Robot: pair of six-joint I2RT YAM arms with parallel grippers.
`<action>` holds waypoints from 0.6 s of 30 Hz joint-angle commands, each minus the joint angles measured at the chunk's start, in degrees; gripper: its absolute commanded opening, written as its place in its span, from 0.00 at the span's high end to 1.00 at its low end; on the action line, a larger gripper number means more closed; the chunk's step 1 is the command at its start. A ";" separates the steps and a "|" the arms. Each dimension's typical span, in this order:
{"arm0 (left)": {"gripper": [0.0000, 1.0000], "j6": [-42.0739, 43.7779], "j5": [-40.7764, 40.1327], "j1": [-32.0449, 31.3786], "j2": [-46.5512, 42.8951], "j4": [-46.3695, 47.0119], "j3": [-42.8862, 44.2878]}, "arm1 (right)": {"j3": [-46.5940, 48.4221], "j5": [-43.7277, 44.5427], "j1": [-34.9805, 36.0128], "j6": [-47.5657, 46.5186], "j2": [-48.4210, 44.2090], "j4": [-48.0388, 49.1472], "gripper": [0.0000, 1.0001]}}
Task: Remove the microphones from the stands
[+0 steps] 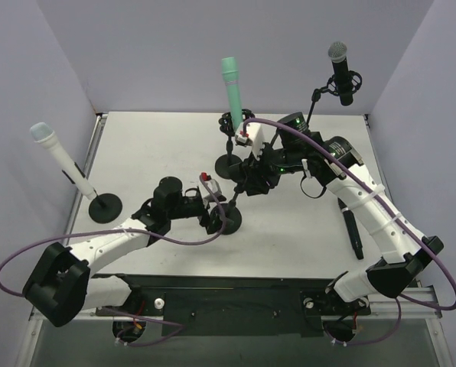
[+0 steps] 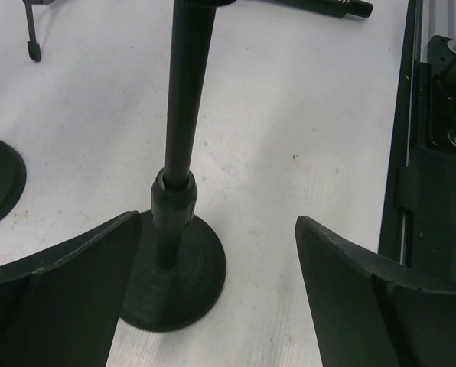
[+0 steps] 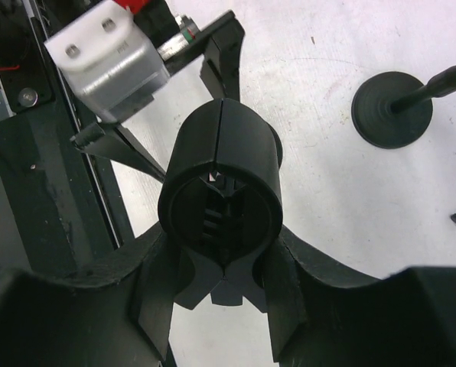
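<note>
While the left gripper (image 2: pixel 220 306) hangs lower over the table (image 1: pixel 159 145) with its jaws thrown wide, the right gripper (image 1: pixel 253 182) is up top, closed narrow on the clip (image 3: pixel 224 191) of the middle stand (image 1: pixel 228 218). Look at the left wrist view. The pole (image 2: pixel 186 115) rises between the two fingers (image 2: pixel 60 298), nearer the left one, and neither finger touches it. The round base (image 2: pixel 174 283) lies flat on the table, partly tucked behind that left finger.

Over to the right wrist view, and the clip faces us end-on. It's a black split ring with a hollow, ribbed bore, and the right fingers (image 3: pixel 155 306) are pressed against its two lower flanks. From above, the pole leans from the base up and to the right into that grip.

Now, the mic. A slim black cylinder (image 1: pixel 353 233) lies flat on the table just beside the right forearm, well apart from the stand. That looks to be the mic.

Three mics stand elsewhere, each on its own stand. A white mic (image 1: pixel 56 153) tilts at the left, and a green mic (image 1: pixel 232 84) stands close to upright behind the middle stand. A black mic (image 1: pixel 340 73) with a silver grille is at the back right.
</note>
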 commanded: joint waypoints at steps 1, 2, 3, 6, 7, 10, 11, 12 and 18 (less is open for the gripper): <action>0.07 1.48 -2.62 -2.06 5.04 15.31 0.42 | -0.77 0.41 -0.47 -2.44 -1.68 -3.34 0.87; 0.08 1.38 -2.98 -2.24 5.75 17.24 0.59 | -0.86 0.41 -0.73 -2.45 -1.68 -3.34 0.87; 0.09 2.08 -5.16 -3.11 7.15 17.86 0.59 | -0.78 0.41 -0.74 -2.45 -1.86 -3.43 0.87; 0.27 4.53 -5.80 -3.82 9.09 19.63 1.03 | -0.95 0.59 -0.82 -2.45 -1.95 -3.52 0.87; 0.31 5.50 -5.36 -3.82 9.71 18.24 1.38 | -0.95 0.50 -0.82 -2.45 -1.95 -3.52 0.87; 0.61 6.91 -5.35 -3.82 9.80 17.08 2.00 | -0.86 0.24 -1.52 -2.01 -2.03 -3.43 0.88; 0.69 7.87 -5.79 -3.82 9.45 16.56 2.00 | -0.78 0.06 -2.05 -1.75 -1.86 -3.34 0.88; 0.85 8.06 -6.49 -3.91 9.10 16.55 1.91 | -0.77 -0.03 -2.31 -0.61 -1.86 -2.99 0.90; 1.00 20.86 -30.60 -8.28 3.74 16.28 0.51 | -1.13 3.58 -7.85 24.46 -0.81 3.33 1.00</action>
